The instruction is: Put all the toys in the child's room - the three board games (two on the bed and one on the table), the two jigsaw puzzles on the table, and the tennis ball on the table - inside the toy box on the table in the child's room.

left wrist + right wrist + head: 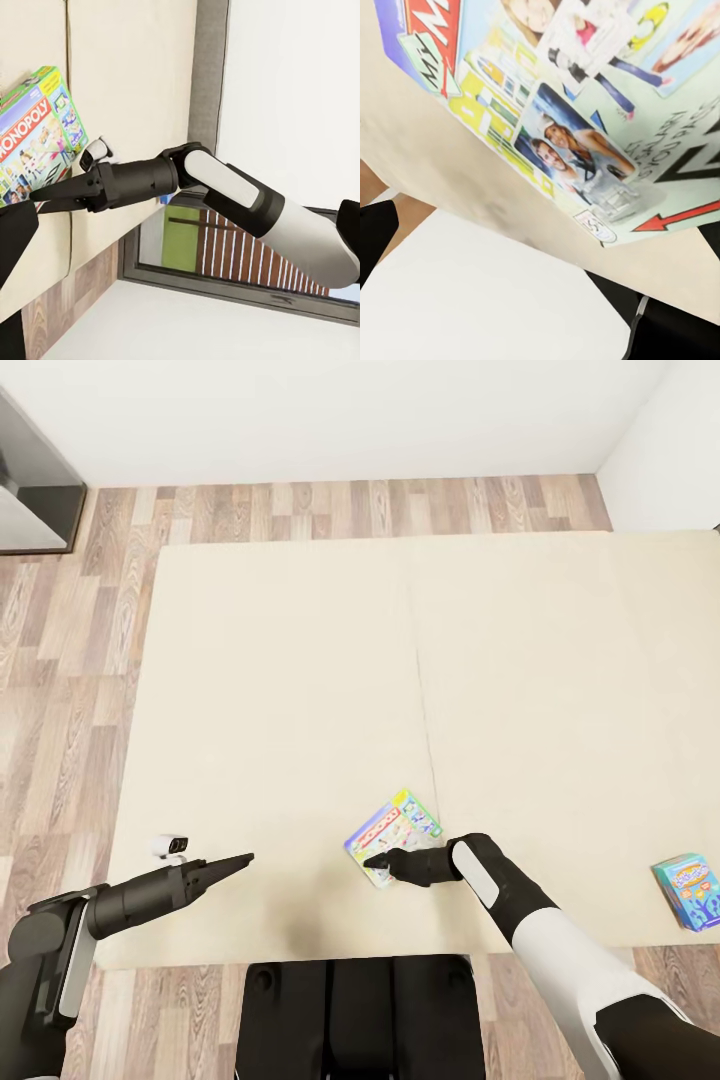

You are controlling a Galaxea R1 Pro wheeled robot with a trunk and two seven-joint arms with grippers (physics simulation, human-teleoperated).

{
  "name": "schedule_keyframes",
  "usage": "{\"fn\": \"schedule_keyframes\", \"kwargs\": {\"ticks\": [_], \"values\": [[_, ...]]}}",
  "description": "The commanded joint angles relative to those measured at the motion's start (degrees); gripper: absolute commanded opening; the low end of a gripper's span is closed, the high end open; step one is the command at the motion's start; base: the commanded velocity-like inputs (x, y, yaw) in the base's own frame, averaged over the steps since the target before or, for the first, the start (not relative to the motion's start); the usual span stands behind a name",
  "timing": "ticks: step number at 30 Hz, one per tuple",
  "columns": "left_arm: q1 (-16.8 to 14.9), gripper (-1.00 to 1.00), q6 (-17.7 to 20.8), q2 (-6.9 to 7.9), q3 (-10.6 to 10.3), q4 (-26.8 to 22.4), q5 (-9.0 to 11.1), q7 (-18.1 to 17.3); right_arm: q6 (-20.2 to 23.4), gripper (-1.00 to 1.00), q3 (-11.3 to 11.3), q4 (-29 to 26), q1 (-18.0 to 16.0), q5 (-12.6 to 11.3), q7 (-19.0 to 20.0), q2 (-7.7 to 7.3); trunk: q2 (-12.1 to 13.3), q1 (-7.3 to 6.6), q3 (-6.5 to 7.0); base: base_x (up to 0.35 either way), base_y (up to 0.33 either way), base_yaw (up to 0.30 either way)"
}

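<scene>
Green-edged Monopoly box [393,836] lies touching the right jaws' [372,854] tips.

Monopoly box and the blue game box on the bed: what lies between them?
In the head view, the right arm crosses the bare bed between the Monopoly box and the blue game box.

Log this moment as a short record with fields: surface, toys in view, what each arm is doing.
surface: cream bed on wood floor
toy 1: Monopoly board game, flat near the bed's front edge
toy 2: blue board game, at the bed's right edge
right end effector: at the Monopoly box's near corner; grip cannot be told
left end effector: over the bed, apart from both games, holding nothing
</scene>
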Motion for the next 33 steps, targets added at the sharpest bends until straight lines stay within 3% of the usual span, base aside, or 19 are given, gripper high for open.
{"fn": "schedule_keyframes", "kwargs": {"ticks": [1, 33], "values": [[0.0, 1.0, 0.61, 0.01, 0.01, -0.01, -0.01, -0.21, 0.14, 1.0, 0.02, -0.01, -0.03, 0.32, 0.31, 0.0, -0.09, 0.03, -0.06, 0.0, 0.05, 0.0], [0.0, 1.0, 0.61, 0.01, 0.01, -0.01, 0.01, -0.21, 0.07, 1.0, 0.02, -0.01, -0.03, 0.33, 0.31, 0.0, -0.09, 0.03, -0.06, 0.0, 0.006, 0.0]]}}
